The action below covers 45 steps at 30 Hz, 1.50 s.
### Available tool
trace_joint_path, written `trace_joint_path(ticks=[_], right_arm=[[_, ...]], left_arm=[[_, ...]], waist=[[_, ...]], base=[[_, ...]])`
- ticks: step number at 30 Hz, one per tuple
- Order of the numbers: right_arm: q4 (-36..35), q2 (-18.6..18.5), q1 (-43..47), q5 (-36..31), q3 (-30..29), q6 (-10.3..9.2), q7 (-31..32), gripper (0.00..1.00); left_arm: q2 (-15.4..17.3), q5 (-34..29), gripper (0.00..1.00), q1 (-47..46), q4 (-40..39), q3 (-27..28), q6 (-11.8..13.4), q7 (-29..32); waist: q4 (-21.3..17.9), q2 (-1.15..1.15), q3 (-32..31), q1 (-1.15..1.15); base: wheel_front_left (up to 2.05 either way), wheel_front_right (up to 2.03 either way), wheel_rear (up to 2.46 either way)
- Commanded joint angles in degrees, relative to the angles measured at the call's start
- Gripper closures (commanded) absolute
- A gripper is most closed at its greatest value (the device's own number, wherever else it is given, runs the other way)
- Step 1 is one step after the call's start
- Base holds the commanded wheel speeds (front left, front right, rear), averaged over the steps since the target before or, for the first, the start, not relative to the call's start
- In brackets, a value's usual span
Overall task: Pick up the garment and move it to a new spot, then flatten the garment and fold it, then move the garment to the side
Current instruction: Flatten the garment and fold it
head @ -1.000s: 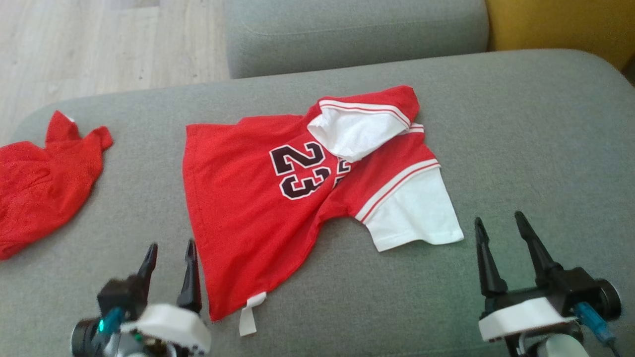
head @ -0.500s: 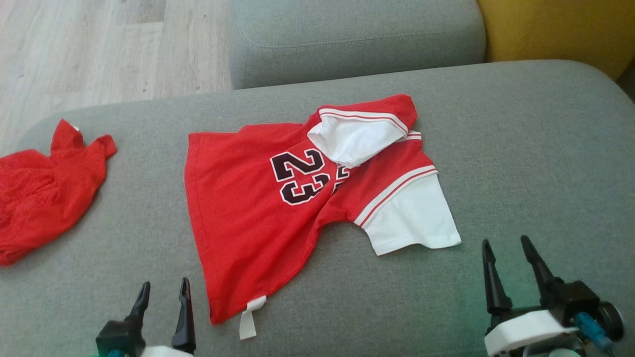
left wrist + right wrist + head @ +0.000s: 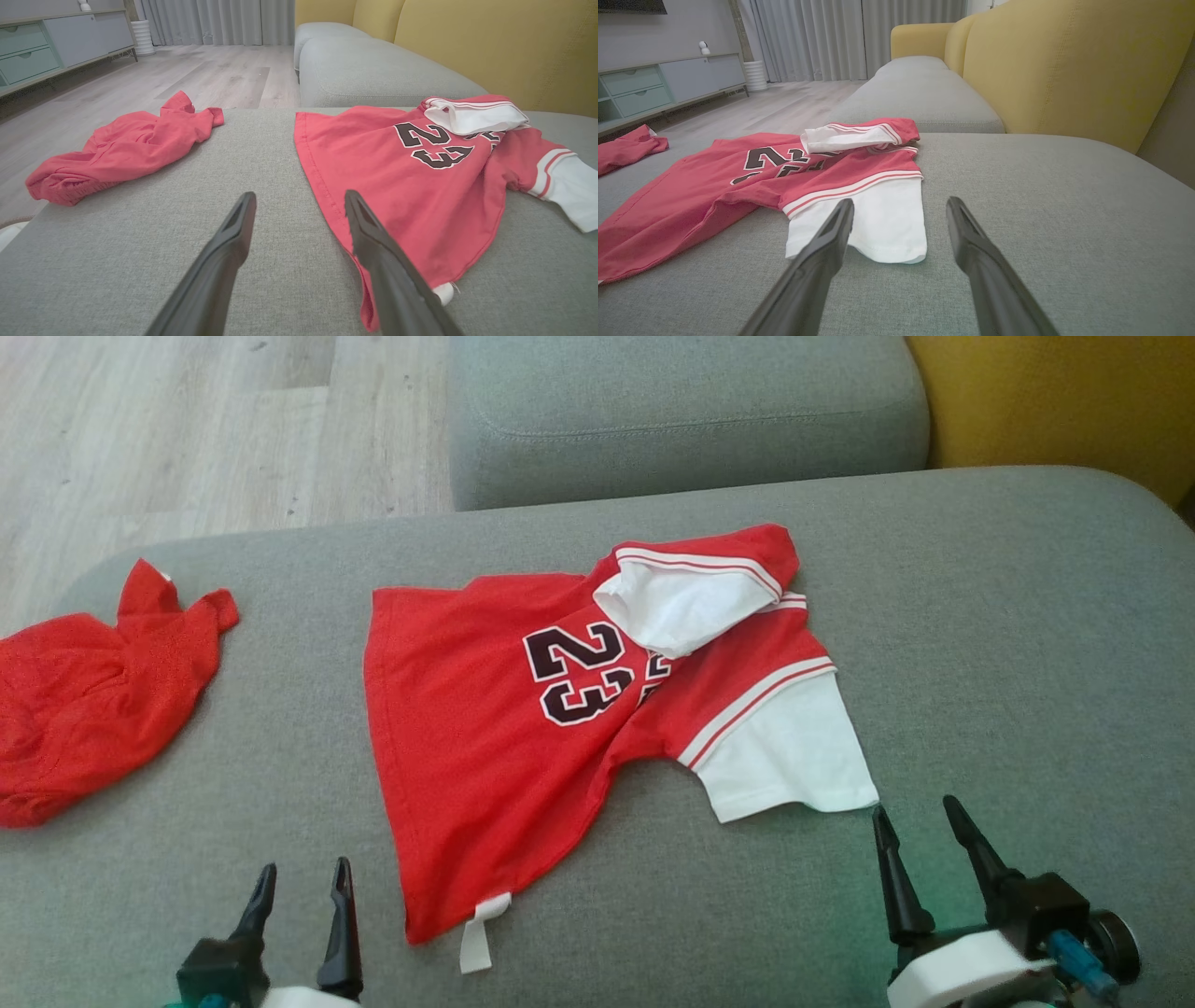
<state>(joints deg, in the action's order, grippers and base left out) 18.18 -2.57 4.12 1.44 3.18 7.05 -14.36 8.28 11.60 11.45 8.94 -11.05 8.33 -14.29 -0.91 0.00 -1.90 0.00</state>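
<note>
1. I see the red jersey [image 3: 485, 756] lying mid-cushion on the grey sofa seat [image 3: 1008, 663], its far sleeve [image 3: 677, 607] flopped over the chest and its near white sleeve [image 3: 794, 756] flat.
2. My left gripper [image 3: 305, 864] hovers near left, just beside the hem, fingers wide and empty.
3. My right gripper [image 3: 914, 805] sits near right, wide and empty, its tips just short of the near white sleeve.
4. A crumpled red cloth [image 3: 93, 709] lies at the seat's left edge.

left tool [image 3: 303, 866]: drawn back | right tool [image 3: 913, 805]: lower, tips nearer white sleeve [image 3: 794, 756]
</note>
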Motion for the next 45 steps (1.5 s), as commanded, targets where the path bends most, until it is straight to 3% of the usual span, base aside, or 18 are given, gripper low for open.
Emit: trace_joint_path(ticks=[1, 12, 15, 21, 23, 28, 34, 45], right_arm=[[-1.5, -0.3, -2.2, 0.1, 1.4, 0.44, -0.6, 0.0], [-1.3, -0.3, -2.9, -0.2, 1.9, 0.44, -0.6, 0.0], [0.1, -0.3, -4.6, -0.9, 1.4, 0.44, 0.1, 0.0], [4.3, -0.3, -12.0, -3.7, 0.4, 0.44, 12.6, 0.0], [7.2, -0.3, -15.6, -4.4, 0.0, 0.44, 22.0, 0.0], [10.4, -0.3, -19.6, -5.9, -0.3, 0.44, 33.7, 0.0], [11.5, -0.3, -21.3, -5.4, 0.7, 0.44, 37.9, 0.0], [11.5, -0.3, -21.9, -3.3, 2.5, 0.44, 38.3, 0.0]], left_arm=[[-0.2, -0.6, 0.0, -2.6, -1.6, 2.5, -0.3, -0.7], [-1.8, -2.3, 0.0, -2.9, 0.4, 3.3, -2.2, -0.7], [-2.1, -2.2, 0.0, -3.5, 1.9, 2.0, -2.7, 1.7], [-2.3, -1.6, 0.0, -4.5, 0.0, -0.3, -2.6, 15.7], [-2.4, -1.2, 0.0, -5.1, -2.5, -1.4, -2.7, 22.4], [-2.4, -0.8, 0.0, -5.7, -6.0, -2.9, -2.8, 29.2], [-2.9, -0.1, 0.0, -6.2, -7.2, -3.9, -2.6, 31.4], [-2.7, 0.7, 0.0, -6.4, -6.4, -3.9, -2.2, 31.9]], waist=[[0.0, 0.0, 0.1, 0.0], [-0.7, 0.0, 0.7, 0.0], [-0.9, 0.0, 1.1, 0.0], [-0.5, 0.0, 2.9, 0.0], [0.0, 0.0, 4.3, 0.0], [1.2, 0.0, 5.8, 0.0], [2.0, 0.0, 7.0, 0.0], [1.3, 0.0, 8.0, 0.0]], base=[[0.0, 0.0, 0.0], [0.0, 0.0, 0.0], [0.0, 0.0, 0.0], [0.0, 0.0, 0.0], [0.0, 0.0, 0.0], [0.0, 0.0, 0.0], [0.0, 0.0, 0.0], [0.0, 0.0, 0.0]])
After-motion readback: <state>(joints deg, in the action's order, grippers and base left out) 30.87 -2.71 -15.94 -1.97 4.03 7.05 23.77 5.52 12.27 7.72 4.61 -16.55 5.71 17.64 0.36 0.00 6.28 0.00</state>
